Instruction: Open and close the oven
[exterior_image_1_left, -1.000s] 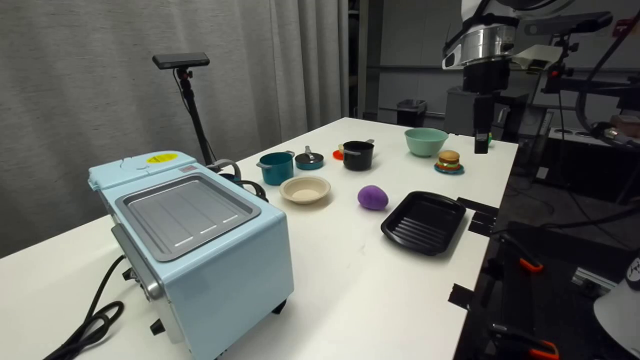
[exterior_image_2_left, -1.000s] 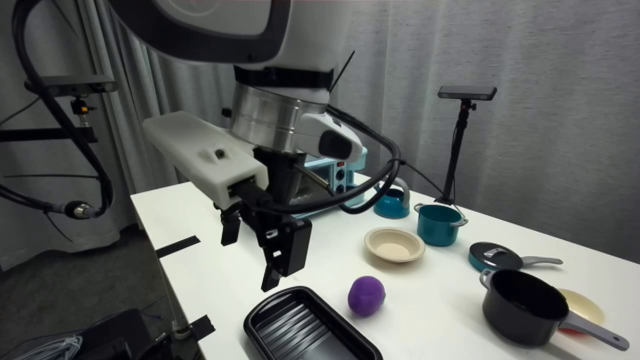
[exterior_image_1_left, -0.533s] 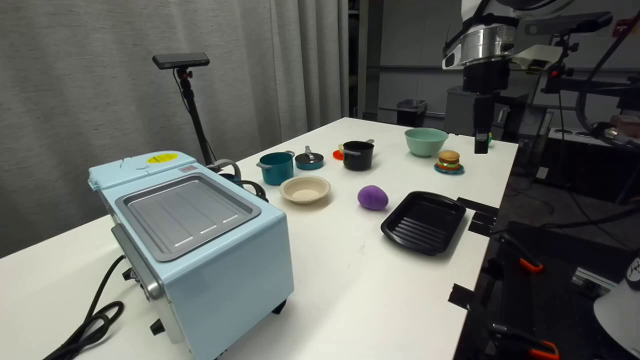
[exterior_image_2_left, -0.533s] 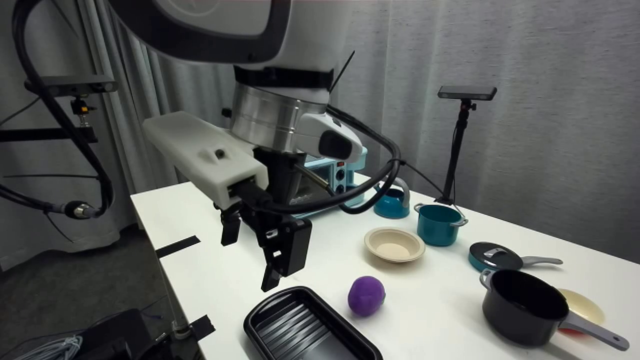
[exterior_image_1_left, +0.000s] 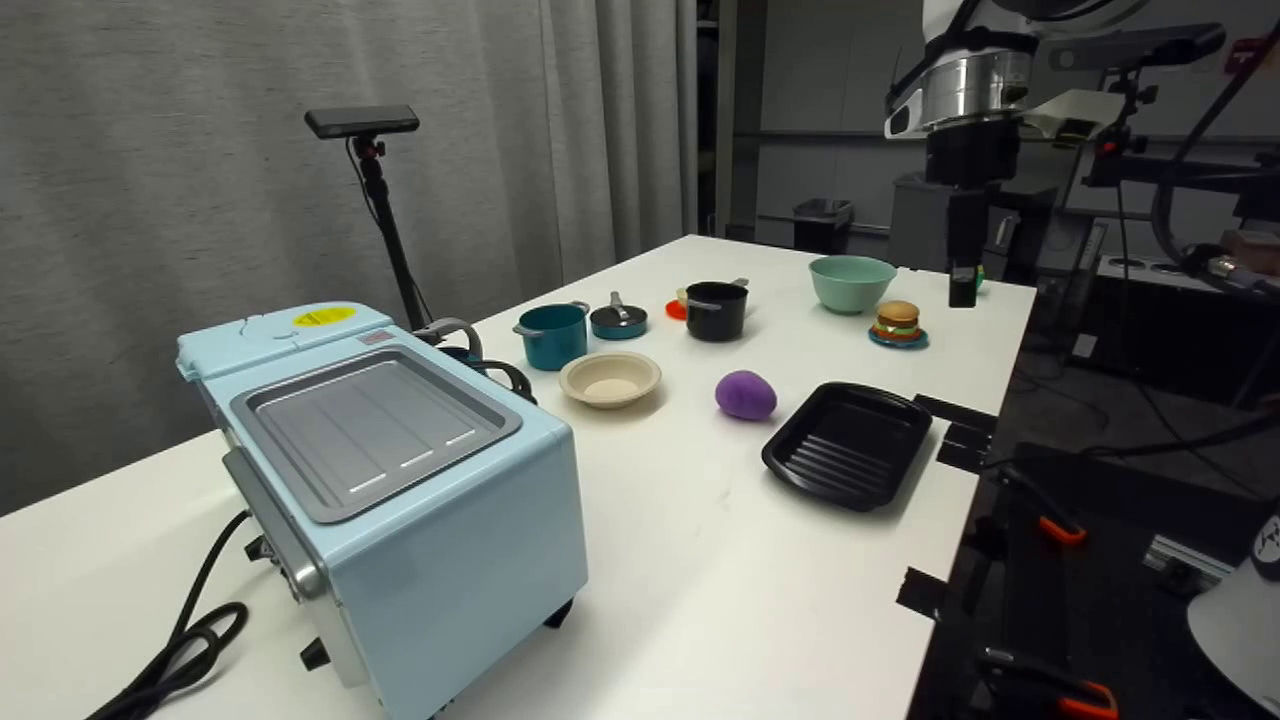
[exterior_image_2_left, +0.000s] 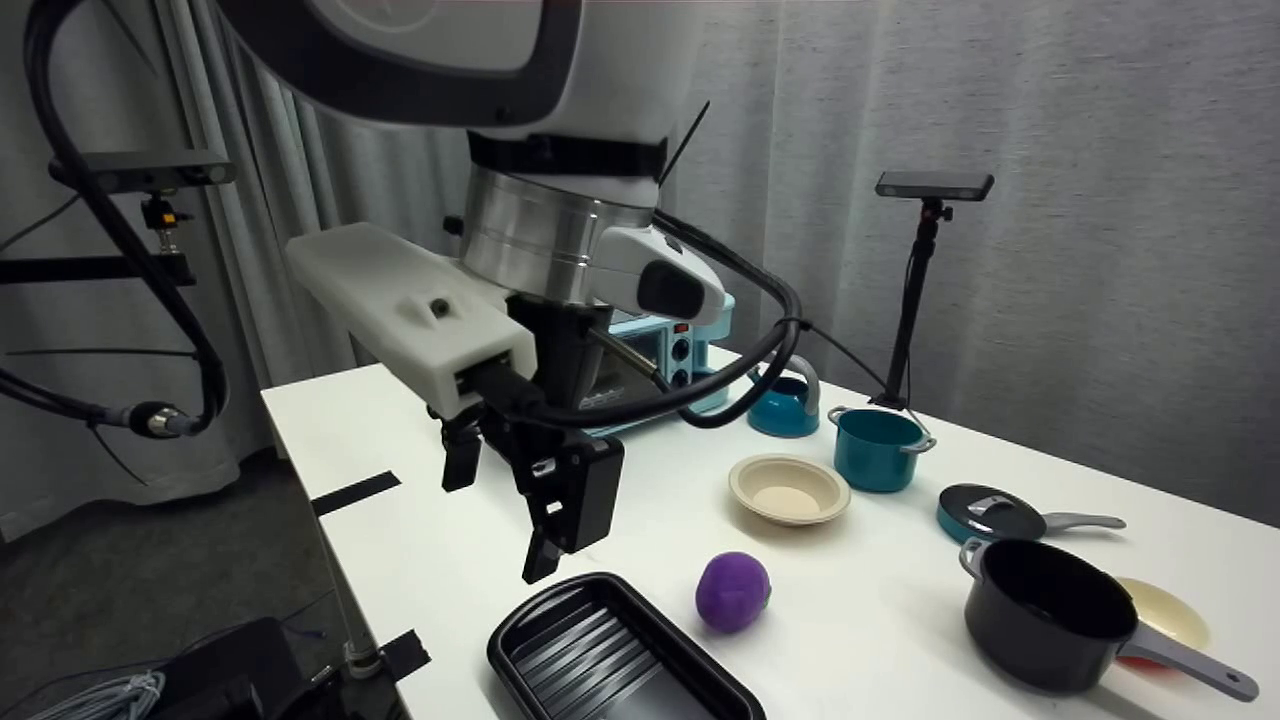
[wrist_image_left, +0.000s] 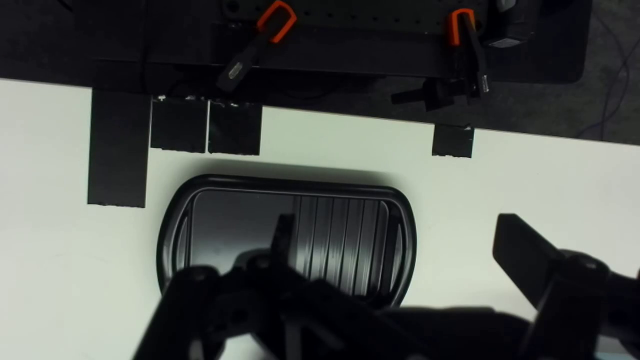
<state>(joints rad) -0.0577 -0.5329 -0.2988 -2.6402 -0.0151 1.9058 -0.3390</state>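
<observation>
Oven (exterior_image_1_left: 470, 590) stands upright at the end of the white table (exterior_image_1_left: 690, 570): pale blue, grey pan (exterior_image_1_left: 375, 430) on top, black cord (exterior_image_1_left: 148, 688) loose by the back. Silver handle (exterior_image_1_left: 270, 525) sits close along the front, so it's probably closed; not certain, as the arm (exterior_image_2_left: 540, 235) covers much of that side in an exterior view.

Changed in the last second: nothing visible, arm and oven both as they were. Could be not begun or already finished; can't tell which. If not begun, it calls for a long reach to the handle.

Gripper (wrist_image_left: 400, 245) hangs well apart from the oven, fingers spread wide, holding nothing. Wrist view has the black ridged tray (wrist_image_left: 240, 220) beneath it. Tray isn't part of this, but a low sweep could clip it or the purple toy (exterior_image_1_left: 746, 396) near it.

Also on the table: beige bowl (exterior_image_2_left: 790, 495), teal pot (exterior_image_2_left: 875, 465), kettle (exterior_image_2_left: 783, 412), lidded pan (exterior_image_2_left: 975, 522), black saucepan (exterior_image_2_left: 1040, 625), green bowl (exterior_image_1_left: 852, 290), toy burger (exterior_image_1_left: 897, 320); black tape (wrist_image_left: 120, 150) at the edge.

Room: grey curtain (exterior_image_1_left: 200, 200) behind, stand-mounted camera (exterior_image_1_left: 362, 122) before it, a bin (exterior_image_1_left: 822, 235) past the far end.
</observation>
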